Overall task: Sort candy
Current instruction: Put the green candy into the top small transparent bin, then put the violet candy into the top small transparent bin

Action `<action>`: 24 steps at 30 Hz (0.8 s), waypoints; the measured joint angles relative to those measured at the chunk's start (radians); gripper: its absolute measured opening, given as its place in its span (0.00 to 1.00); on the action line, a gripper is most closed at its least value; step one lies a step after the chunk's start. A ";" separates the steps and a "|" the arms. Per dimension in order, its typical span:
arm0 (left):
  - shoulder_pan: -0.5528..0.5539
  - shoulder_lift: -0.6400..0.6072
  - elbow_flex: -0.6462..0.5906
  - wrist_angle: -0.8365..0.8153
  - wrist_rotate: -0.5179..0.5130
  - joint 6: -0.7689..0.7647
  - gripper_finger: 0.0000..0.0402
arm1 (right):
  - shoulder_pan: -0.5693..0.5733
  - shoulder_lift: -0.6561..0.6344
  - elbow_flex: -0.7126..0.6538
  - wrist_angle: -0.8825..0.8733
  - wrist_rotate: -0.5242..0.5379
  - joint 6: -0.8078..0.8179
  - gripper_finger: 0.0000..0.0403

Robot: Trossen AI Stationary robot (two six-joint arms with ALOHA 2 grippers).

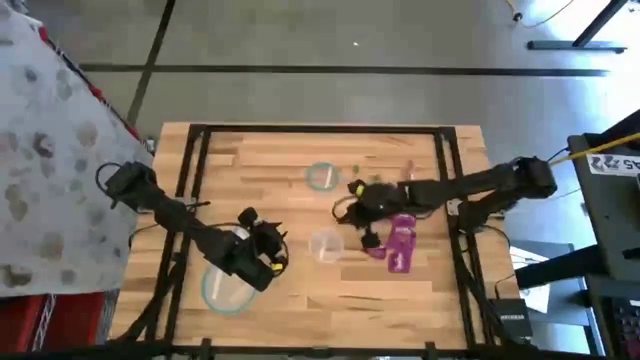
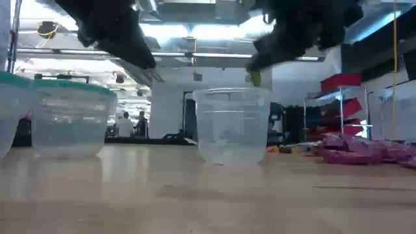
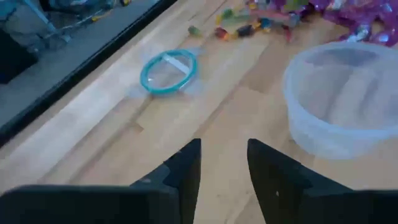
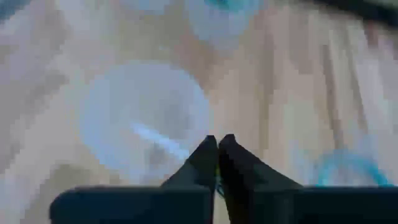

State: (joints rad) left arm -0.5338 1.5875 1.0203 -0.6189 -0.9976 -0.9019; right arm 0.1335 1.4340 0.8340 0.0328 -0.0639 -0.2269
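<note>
The candy, a heap of magenta-purple packets (image 1: 401, 243), lies on the table right of a clear rimless bowl (image 1: 325, 244). A few small loose sweets (image 1: 356, 170) lie farther back. My right gripper (image 1: 348, 207) hangs shut above the table, just beyond that bowl's far right side. In the low view a small yellow-green piece (image 2: 255, 78) shows at its fingertips. My left gripper (image 3: 224, 165) hovers open with nothing between its fingers, left of the clear bowl and above a teal-rimmed bowl (image 1: 227, 287). My right gripper pinches the small yellow-green piece (image 2: 255, 78) between its two shut fingers, which slant downward toward the clear bowl. Only a bit of the piece shows below the fingertips. It is lifted clear of the table, above the bowl's rim. The wrist view shows a bit of it between the fingers.
A flat teal-rimmed lid lies toward the far edge, behind the clear bowl. A black frame (image 1: 190, 170) borders the wooden table top. Bare wood lies along the near edge in front of the bowls.
</note>
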 joint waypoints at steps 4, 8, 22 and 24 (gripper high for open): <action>0.021 0.000 0.000 0.030 0.000 0.037 0.29 | 0.030 0.049 0.000 0.079 0.026 0.015 0.00; 0.034 0.000 -0.001 0.074 0.024 0.090 0.29 | 0.030 0.088 0.000 0.103 0.036 0.017 0.01; 0.038 0.000 -0.001 0.113 0.045 0.118 0.29 | 0.030 0.092 0.053 -0.031 0.024 -0.010 0.44; 0.038 0.000 -0.001 0.114 0.045 0.118 0.29 | 0.023 0.074 0.086 -0.140 0.089 -0.029 0.48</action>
State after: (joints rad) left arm -0.4953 1.5875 1.0195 -0.5051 -0.9527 -0.7842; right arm 0.1560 1.5075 0.9205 -0.1070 0.0253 -0.2554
